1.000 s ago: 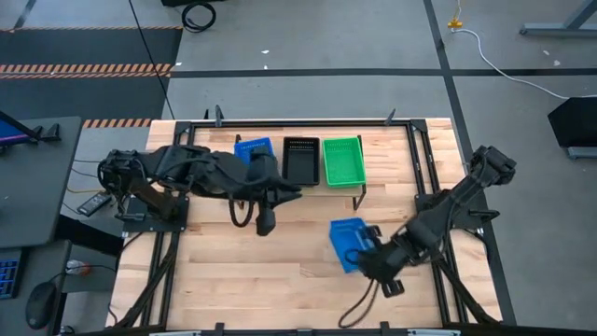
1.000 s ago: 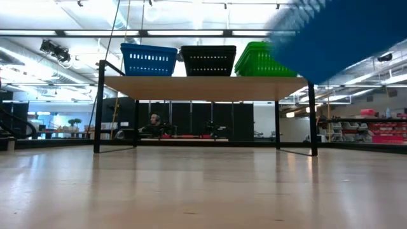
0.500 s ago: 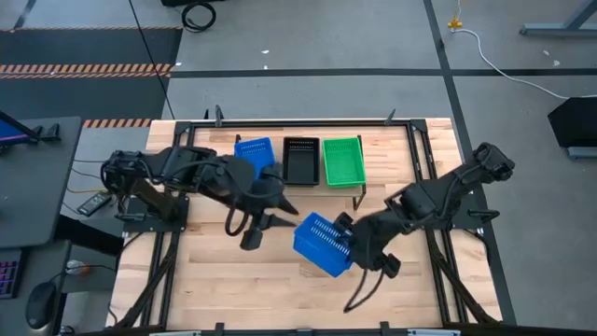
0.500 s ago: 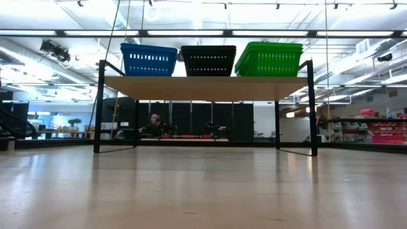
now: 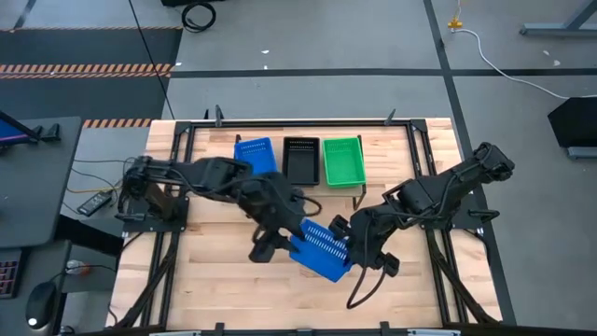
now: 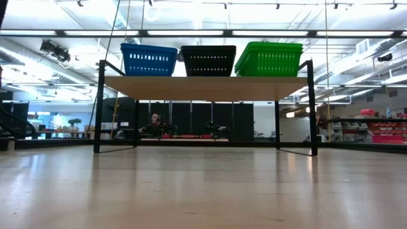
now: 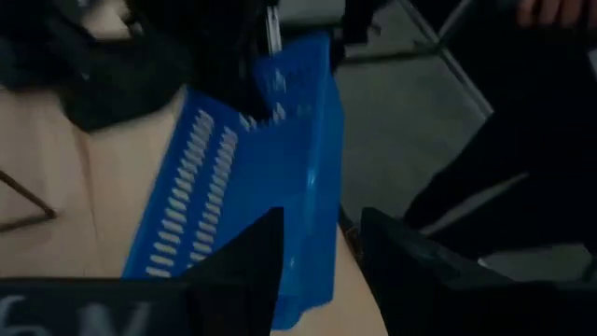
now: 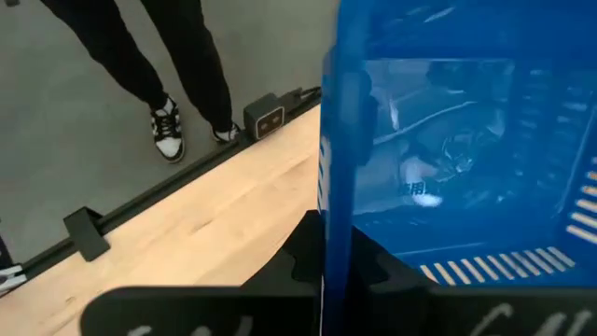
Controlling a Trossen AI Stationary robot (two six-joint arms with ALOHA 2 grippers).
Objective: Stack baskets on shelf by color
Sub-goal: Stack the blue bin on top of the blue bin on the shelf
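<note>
A blue basket (image 5: 322, 247) hangs tipped in the air over the table's middle, between both grippers. My right gripper (image 5: 349, 245) is shut on it from the right. My left gripper (image 5: 283, 237) is open at the basket's left end, and in the left wrist view its fingers (image 7: 252, 261) stand on either side of the basket's wall (image 7: 312, 233). The shelf (image 6: 203, 88) stands at the far edge. It carries blue (image 5: 254, 154), black (image 5: 300, 159) and green baskets (image 5: 342, 161) side by side. The held basket is out of the low view. My right gripper (image 8: 326, 233) holds the blue basket by one wall (image 8: 334, 168), with a finger on each side of it. It comes from the table's right. The basket is lifted clear and tipped on edge. My left gripper straddles the opposite wall; I cannot tell whether it touches.
A thin black shelf leg (image 5: 360, 194) stands just far of the held basket. Black frame rails (image 5: 424, 159) run along the table's sides. A person's legs and shoes (image 8: 168, 131) stand on the floor beyond the table edge. Bare wood (image 5: 215, 280) lies near left.
My right gripper lifted the blue basket off the table's near right part, carried it left toward the middle and tipped it on edge. My left gripper swung from in front of the shelf toward the near edge, reaching the basket's left end.
</note>
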